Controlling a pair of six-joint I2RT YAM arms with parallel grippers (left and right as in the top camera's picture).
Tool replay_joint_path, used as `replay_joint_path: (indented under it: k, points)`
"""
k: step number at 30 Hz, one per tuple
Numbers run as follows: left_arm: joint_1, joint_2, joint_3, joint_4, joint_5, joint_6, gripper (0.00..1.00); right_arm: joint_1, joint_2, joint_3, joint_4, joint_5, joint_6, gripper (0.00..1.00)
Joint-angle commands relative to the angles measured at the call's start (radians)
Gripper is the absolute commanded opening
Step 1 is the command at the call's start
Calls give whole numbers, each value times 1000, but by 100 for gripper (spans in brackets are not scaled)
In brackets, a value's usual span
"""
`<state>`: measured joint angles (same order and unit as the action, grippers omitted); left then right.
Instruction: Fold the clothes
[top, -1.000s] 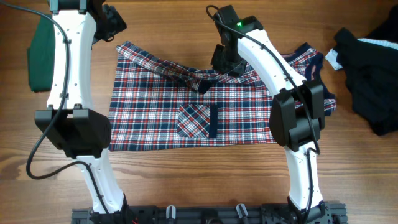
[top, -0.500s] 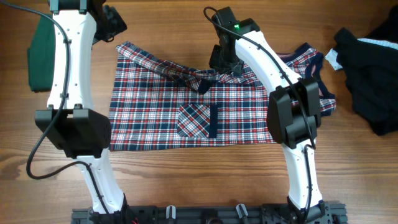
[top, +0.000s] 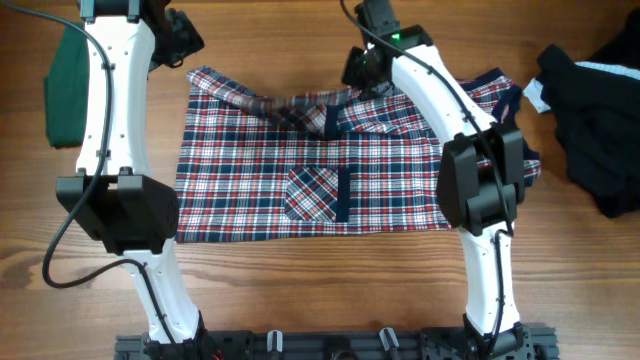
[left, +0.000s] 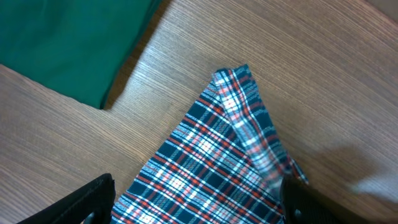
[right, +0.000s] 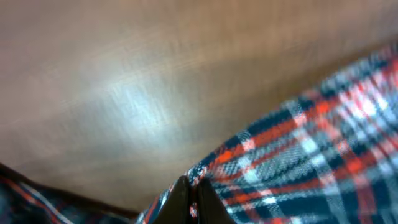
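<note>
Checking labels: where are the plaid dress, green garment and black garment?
plaid dress (top: 250, 170): overhead view, flat left part.
green garment (top: 62, 100): overhead view, exposed middle.
black garment (top: 592, 150): overhead view, middle of the heap.

Plaid dress spread flat; folded green garment left, black heap right.

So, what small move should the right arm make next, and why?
Probably draw the right gripper toward the far edge of the wooden table: it is shut on the upper edge of the red-white-navy plaid dress, and a rumpled fold beside it is not yet flat.
</note>
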<state>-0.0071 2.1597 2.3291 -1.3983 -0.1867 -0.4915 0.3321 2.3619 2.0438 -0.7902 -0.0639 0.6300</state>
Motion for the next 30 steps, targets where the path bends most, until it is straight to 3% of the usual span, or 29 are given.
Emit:
replay_joint_path:
  k: [1, 7, 12, 17, 18, 19, 20, 21, 25, 30]
  points:
    - [5, -35, -1, -1, -17, 13, 84, -28, 17, 14, 74, -5, -28, 4]
    - [5, -35, -1, -1, -16, 13, 83, -29, 21, 13, 199, 30, -27, 4]
    - [5, -35, -1, -2, -17, 13, 84, -26, 38, 13, 233, 102, -31, 13]
    - [5, -35, -1, -2, -16, 13, 83, -44, 76, 13, 250, 156, -67, 16]
    - [5, -35, -1, -3, -16, 13, 84, -51, 86, 13, 253, 157, -74, 22]
    - [5, -35, -1, -3, -16, 13, 84, -59, 88, 13, 252, 156, -74, 35]
    - [5, -35, -1, -3, -16, 13, 84, -67, 91, 13, 250, 147, -82, 55]
    - [5, -35, -1, -4, -16, 13, 84, -74, 91, 13, 249, 131, -90, 66]
    - [5, -35, -2, -5, -12, 17, 84, -104, 51, 14, 197, 23, -140, 84]
    - [5, -16, -3, 10, 71, 100, 83, -112, -87, 14, 47, -10, -248, 93]
